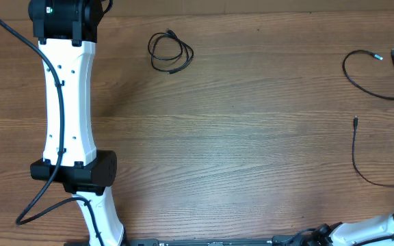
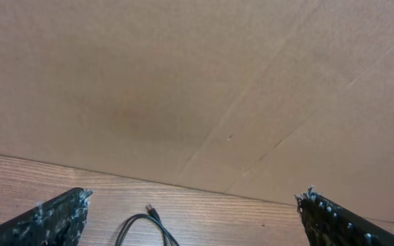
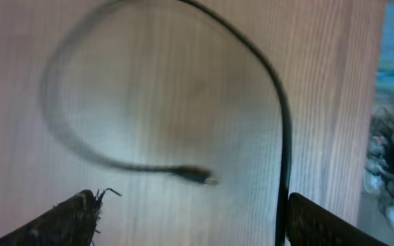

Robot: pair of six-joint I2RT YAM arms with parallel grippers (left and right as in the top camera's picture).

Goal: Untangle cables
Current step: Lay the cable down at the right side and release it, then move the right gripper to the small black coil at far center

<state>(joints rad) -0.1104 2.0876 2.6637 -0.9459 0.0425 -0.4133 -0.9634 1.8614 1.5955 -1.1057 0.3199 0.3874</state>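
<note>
Black and thin, a coiled cable (image 1: 171, 52) lies on the wooden table (image 1: 252, 137) beside the white left arm (image 1: 67, 102); two loose cables (image 1: 353, 145) sprawl near the right edge. The right end effector (image 3: 191, 197) hangs wide open over one curl, gripping nothing. The left end effector (image 2: 197, 198) gapes empty before a cardboard wall (image 2: 217, 89).

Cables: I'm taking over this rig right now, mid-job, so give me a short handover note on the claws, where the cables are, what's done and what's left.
Left claw: open, empty, with the coiled cable just ahead of it.
Right claw: open, with a blurred strand looping below it, close by one finger.
Done: the upper strand and lower strand lie spread out on the right, apart from each other and from the coil.
Left: the coil is not yet unwound. Whether the right-hand strands join out of frame cannot be told.
</note>
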